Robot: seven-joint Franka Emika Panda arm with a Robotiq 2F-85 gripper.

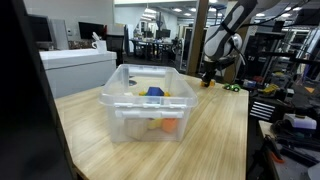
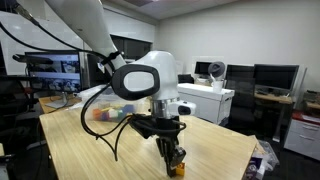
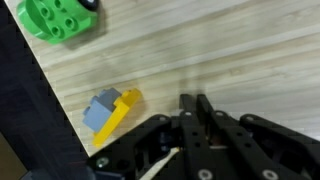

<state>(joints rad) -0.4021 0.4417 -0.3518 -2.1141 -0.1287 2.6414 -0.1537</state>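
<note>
In the wrist view my gripper is nearly shut, its two black fingers close together over the wooden table with nothing showing between them. A small yellow and grey block lies on the table just to the left of the fingers, apart from them. A green studded brick lies at the top left. In both exterior views the gripper points down near the table's end, close to the surface, with the yellow block beside it.
A clear plastic bin with blue, yellow and orange toys stands mid-table, well away from the gripper; it also shows behind the arm. The table edge runs close to the left of the blocks. Desks, monitors and shelves surround the table.
</note>
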